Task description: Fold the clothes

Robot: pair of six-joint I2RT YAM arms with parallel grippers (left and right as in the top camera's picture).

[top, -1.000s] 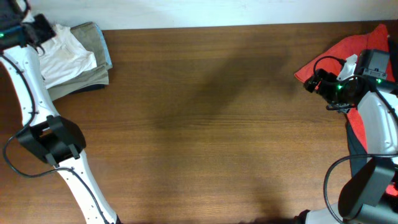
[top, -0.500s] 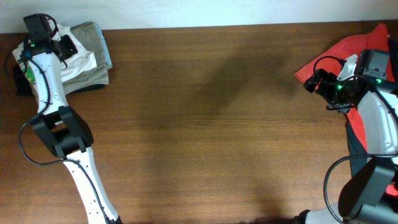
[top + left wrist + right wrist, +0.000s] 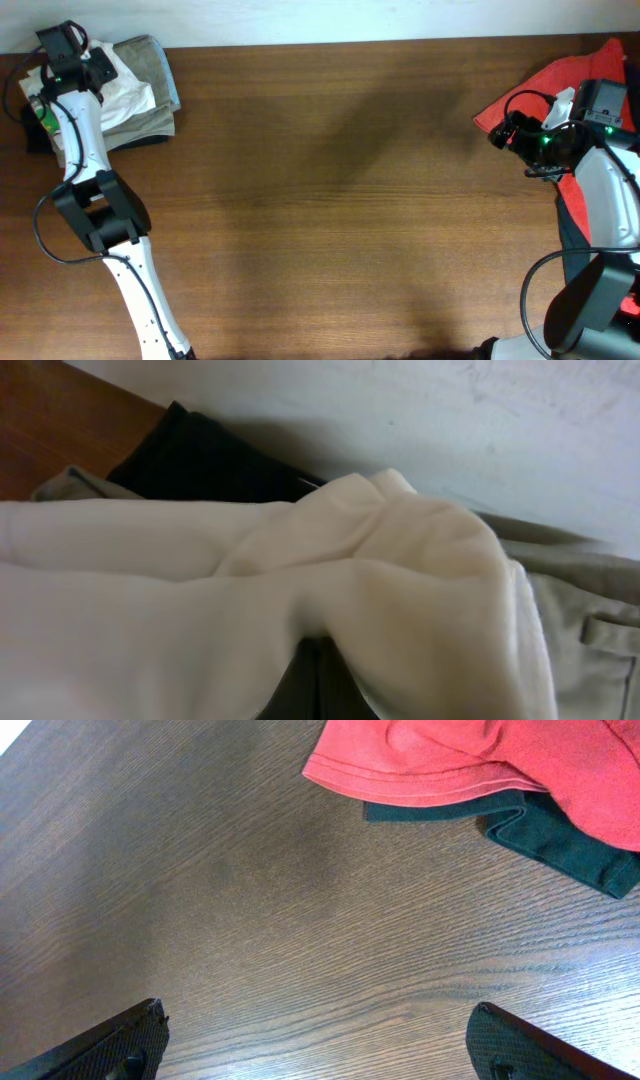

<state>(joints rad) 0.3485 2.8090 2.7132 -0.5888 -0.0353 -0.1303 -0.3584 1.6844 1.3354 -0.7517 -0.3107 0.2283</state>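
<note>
Since a second ago the left arm has swung in over the stack; the left jaws (image 3: 103, 72) are together, apparently empty, with the bunched white shirt (image 3: 300, 590) just beneath them. The right jaws (image 3: 315, 1035) gape over bare surface (image 3: 250, 920), with the red garment (image 3: 480, 755) ahead. A shallow pinch could slip off the thin fabric, or a pull could drag the khaki garment (image 3: 150, 60) along

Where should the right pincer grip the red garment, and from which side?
Probably grip the red garment at its hemmed corner, from the table side: that corner lies flat on wood, facing the open right pincer, clear of the dark garment.
</note>
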